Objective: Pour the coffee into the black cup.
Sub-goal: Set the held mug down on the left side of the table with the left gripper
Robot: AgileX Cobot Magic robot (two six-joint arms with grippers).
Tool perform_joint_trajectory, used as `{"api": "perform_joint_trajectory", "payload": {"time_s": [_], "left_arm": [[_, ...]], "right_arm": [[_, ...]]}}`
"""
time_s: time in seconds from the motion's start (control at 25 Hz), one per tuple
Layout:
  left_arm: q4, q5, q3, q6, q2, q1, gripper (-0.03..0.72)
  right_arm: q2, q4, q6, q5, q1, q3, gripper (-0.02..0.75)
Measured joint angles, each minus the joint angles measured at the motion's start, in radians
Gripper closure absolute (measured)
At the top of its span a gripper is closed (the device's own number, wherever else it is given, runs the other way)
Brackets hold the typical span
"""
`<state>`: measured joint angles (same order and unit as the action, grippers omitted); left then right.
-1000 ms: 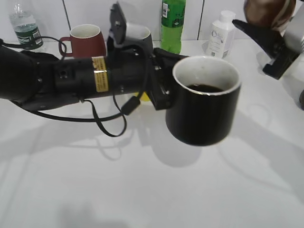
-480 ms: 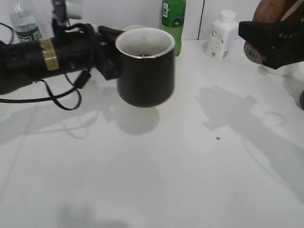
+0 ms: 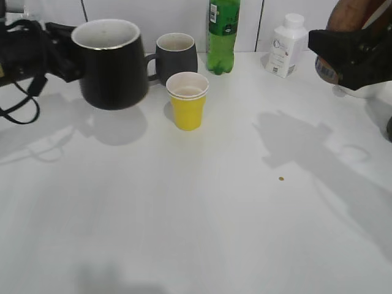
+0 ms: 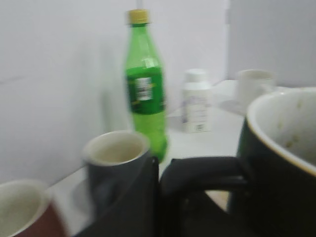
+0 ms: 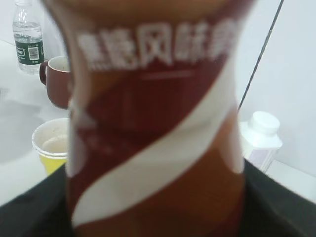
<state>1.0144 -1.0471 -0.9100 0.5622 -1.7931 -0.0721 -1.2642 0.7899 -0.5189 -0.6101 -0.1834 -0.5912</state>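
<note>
So the left gripper point(image 4: 163, 192) has the black cup point(image 3: 111, 63) by its handle, dark fingers point(image 4: 143, 197) closed around it as far as the left wrist view shows. The cup is over at the far left of the exterior view, held upright: long axis vertical, mouth pointing straight up, handle sticking out to the left toward the arm. It looks lifted a bit, with its shadow lying on the white surface point(image 3: 196, 214) below and to the right of it. From this angle you only see the pale inner wall near the rim, so I can't tell what's in it.

The right gripper point(image 3: 352, 58) is up at the right edge, clamped on the coffee bottle point(image 5: 153, 113), a brown one with a red and white label. In the right wrist view the bottle fills most of the frame and stands more or less upright. In the exterior view only part of the bottle shows, above and below the black gripper, so I can't say where the mouth points.

Stuff on the surface: a yellow paper cup point(image 3: 187, 100) just right of the black cup, and a grey mug point(image 3: 176, 56) behind it. There's a green bottle point(image 3: 222, 33) at the back wall and a white pill bottle point(image 3: 286, 44) further right. The wrist views also catch a red mug point(image 5: 58, 81) and a clear water bottle point(image 5: 28, 37) at the back left. There's a tiny brown speck point(image 3: 281, 179) on the surface right of the middle.
</note>
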Motion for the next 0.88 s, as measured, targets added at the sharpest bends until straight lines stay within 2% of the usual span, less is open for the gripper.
{"api": "perform_joint_trajectory", "payload": {"time_s": [0.16, 0.32, 0.44, 0.88], "left_arm": [[-0.003, 0.001, 0.003, -0.036, 0.0, 0.083, 0.655], [-0.047, 0.033, 0.003, -0.099, 0.0, 0.136, 0.655], [-0.103, 0.044, 0.003, -0.149, -0.004, 0.154, 0.655], [-0.376, 0.0, 0.004, -0.352, -0.144, 0.154, 0.655]], "right_arm": [[-0.011, -0.002, 0.0, 0.001, 0.0, 0.0, 0.211], [-0.017, -0.003, 0.0, 0.001, 0.0, 0.0, 0.211], [-0.017, -0.004, 0.0, 0.001, 0.0, 0.0, 0.211], [-0.018, -0.015, -0.001, -0.015, 0.0, 0.0, 0.211]]}}
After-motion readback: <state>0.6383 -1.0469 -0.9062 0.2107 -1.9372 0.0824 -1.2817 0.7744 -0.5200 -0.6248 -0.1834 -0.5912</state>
